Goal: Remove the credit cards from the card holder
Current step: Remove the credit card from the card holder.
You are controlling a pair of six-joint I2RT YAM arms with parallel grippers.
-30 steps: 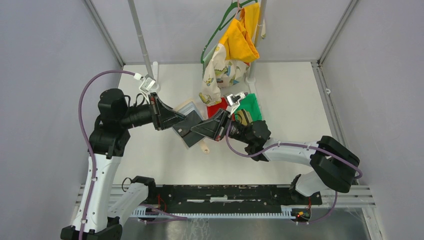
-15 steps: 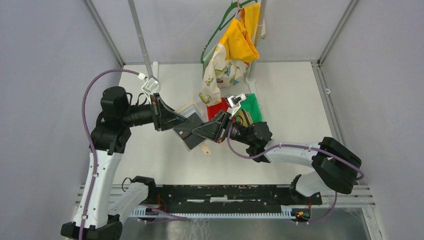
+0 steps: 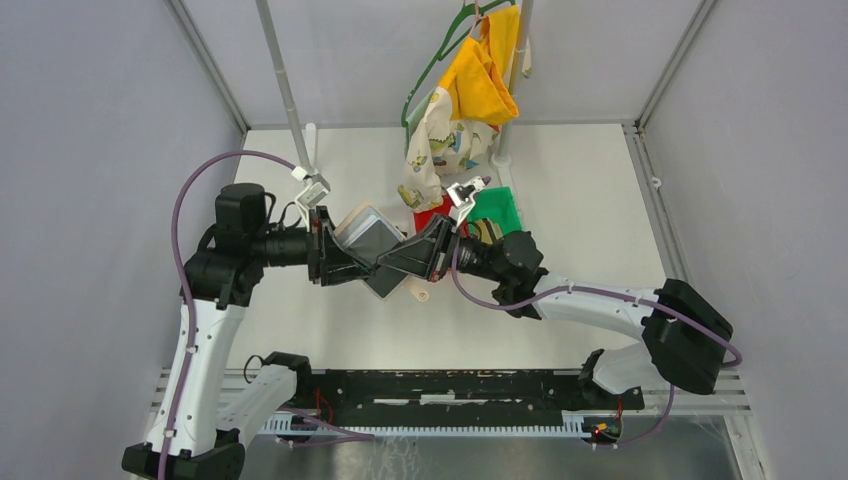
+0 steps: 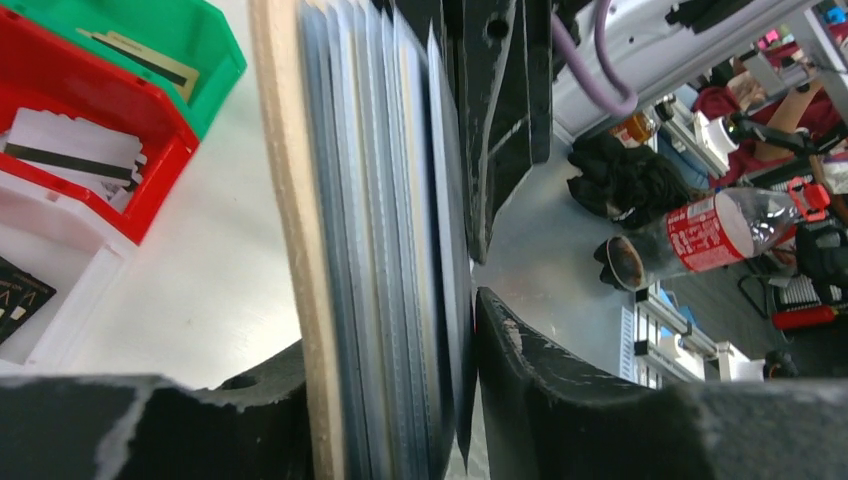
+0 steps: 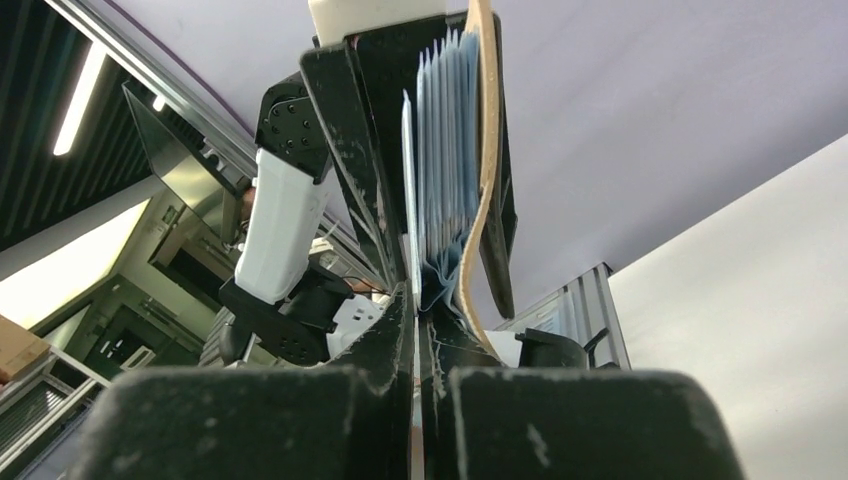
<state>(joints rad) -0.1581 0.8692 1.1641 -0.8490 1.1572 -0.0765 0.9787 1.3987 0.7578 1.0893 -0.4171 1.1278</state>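
The card holder (image 3: 372,248) is held off the white desk (image 3: 580,200), between the two arms and near the coloured bins; its tan strap (image 3: 416,292), rounded at the end, sticks out toward the near edge. From the left wrist it is seen edge-on: a tan, leather-like cover (image 4: 298,230) with a raw pale rim, and against it a fanned stack of thin, glossy clear sleeves (image 4: 385,220), bluish-grey along their edges. The left tool (image 4: 390,335) straddles this stack, one scuffed black finger (image 4: 150,430) on the cover side and the other (image 4: 580,400) on the sleeve side, both close against it; whether they press on it I cannot tell. The right tool (image 5: 416,300) is closed, its matte black fingers flat against each other at the foot of the sleeves; a thin pale leaf (image 5: 408,180) runs down toward the seam, and I cannot tell whether it is a card or a sleeve, nor whether it is nipped. Beside the holder stand three smooth plastic bins; the red bin (image 4: 160,140) holds pale credit cards (image 4: 75,150) with a dark stripe; the green bin (image 4: 215,55) holds a flat tan-coloured card; the white bin (image 4: 60,300) holds a black one.
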